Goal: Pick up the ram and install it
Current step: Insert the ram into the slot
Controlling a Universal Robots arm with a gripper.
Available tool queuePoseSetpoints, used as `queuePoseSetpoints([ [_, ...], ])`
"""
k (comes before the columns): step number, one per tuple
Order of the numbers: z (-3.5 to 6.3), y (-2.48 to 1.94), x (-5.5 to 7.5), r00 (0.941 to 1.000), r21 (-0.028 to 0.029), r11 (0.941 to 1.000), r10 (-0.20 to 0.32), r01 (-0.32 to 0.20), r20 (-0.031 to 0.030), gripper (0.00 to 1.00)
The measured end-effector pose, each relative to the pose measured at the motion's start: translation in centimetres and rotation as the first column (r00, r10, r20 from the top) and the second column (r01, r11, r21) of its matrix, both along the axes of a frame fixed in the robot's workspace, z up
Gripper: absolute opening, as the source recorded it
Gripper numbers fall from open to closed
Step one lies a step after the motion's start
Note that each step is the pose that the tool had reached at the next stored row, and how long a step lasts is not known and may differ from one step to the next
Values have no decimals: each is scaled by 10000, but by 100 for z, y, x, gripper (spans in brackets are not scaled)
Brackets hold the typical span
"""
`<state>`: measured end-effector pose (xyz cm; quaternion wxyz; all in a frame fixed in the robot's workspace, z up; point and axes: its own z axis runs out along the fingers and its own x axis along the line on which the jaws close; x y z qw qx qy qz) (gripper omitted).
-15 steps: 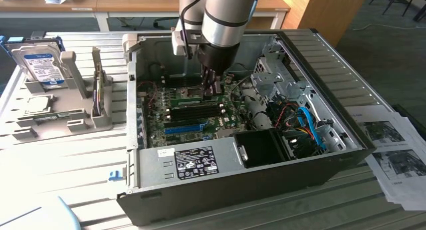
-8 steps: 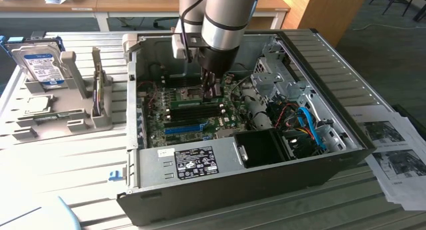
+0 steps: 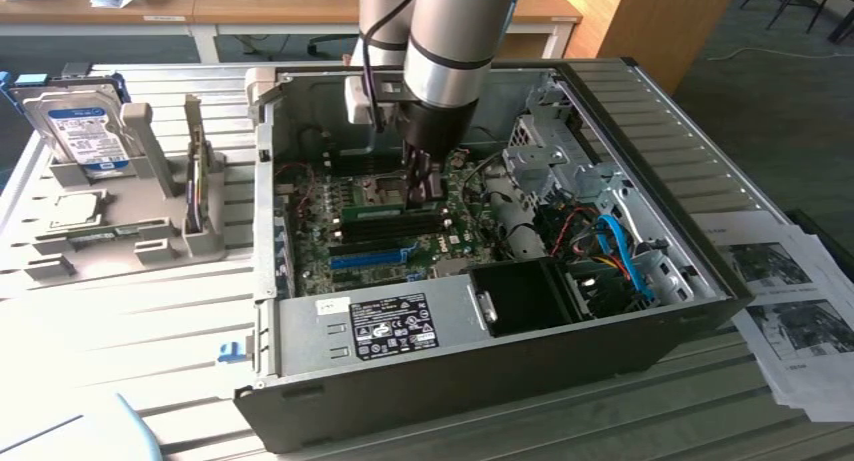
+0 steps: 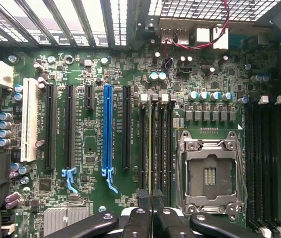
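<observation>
Down inside the open computer case [image 3: 694, 271], here's the ram [image 4: 150, 148]: from the wrist view it shows edge-on, a very thin greenish-yellow strip, long and straight, running along the bank of black memory slots [image 4: 161, 148] in the middle of the green motherboard [image 4: 88, 163]. Its chips can't be seen from this angle, just that slim bright edge between dark slot walls.

Now the gripper [image 4: 150, 201]. The two black fingertips [image 4: 143, 201] stand very narrow, almost together, and the ram's edge runs straight into the slit between them, so they are pinched on it at that end. Whether the stick is already pressed home in its slot or only lined up above it, I can't tell.

On one side of the ram sits the metal processor socket [image 4: 211, 173]; on the other, past a black slot, the bright blue slot [image 4: 107, 131], well apart from the fingers.

From the exterior view, the arm [image 3: 447, 41] reaches straight down into the case. A hard drive [image 3: 83, 131] stands upright in a grey holder [image 3: 120, 236], off to the exterior view's left.
</observation>
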<state>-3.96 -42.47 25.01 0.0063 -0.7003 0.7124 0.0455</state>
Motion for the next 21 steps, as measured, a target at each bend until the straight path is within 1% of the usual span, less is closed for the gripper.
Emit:
queuePoseSetpoints([
  [6, -14, -1, 0, 10000, -1, 10000, 1, -1, 0, 11],
  [11, -14, -1, 41, 10000, 0, 10000, 1, -1, 0, 11],
  [14, -15, -1, 41, 10000, 1, 10000, 0, 0, 0, 11],
  [21, -54, -8, 41, 10000, -1, 10000, 0, 0, 0, 11],
])
